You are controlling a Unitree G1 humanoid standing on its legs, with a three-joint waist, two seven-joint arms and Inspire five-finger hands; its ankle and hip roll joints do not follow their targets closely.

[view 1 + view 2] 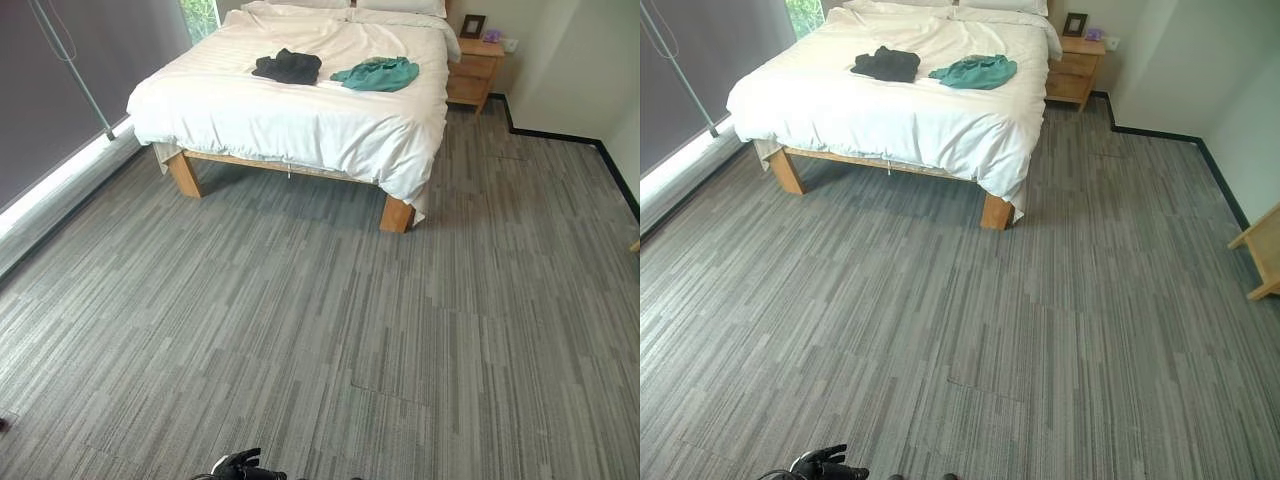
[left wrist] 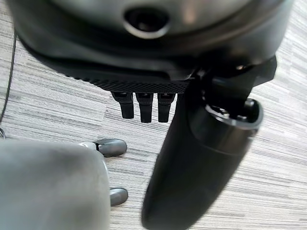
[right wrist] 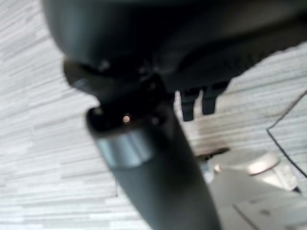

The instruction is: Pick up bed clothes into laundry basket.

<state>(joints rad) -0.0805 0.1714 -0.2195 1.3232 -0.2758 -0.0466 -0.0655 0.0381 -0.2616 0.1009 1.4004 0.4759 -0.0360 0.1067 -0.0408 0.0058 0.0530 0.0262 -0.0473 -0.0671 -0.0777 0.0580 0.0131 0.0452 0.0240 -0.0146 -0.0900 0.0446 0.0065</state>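
While both arms hang low over the grey carpet [image 1: 300, 330], the clothes lie on the bed [image 1: 300, 120], well apart from the robot.
Black garment [image 1: 287, 67] and teal garment [image 1: 377, 73] sit just beside each other mid-duvet, black one nearer the window side. Wooden nightstand [image 1: 474, 72] stands by the bed's head. Left hand [image 2: 144, 106]: fingers straight, pointing at the floor, holding nothing. Right hand [image 3: 201, 100]: fingers relaxed and straight, holding nothing.
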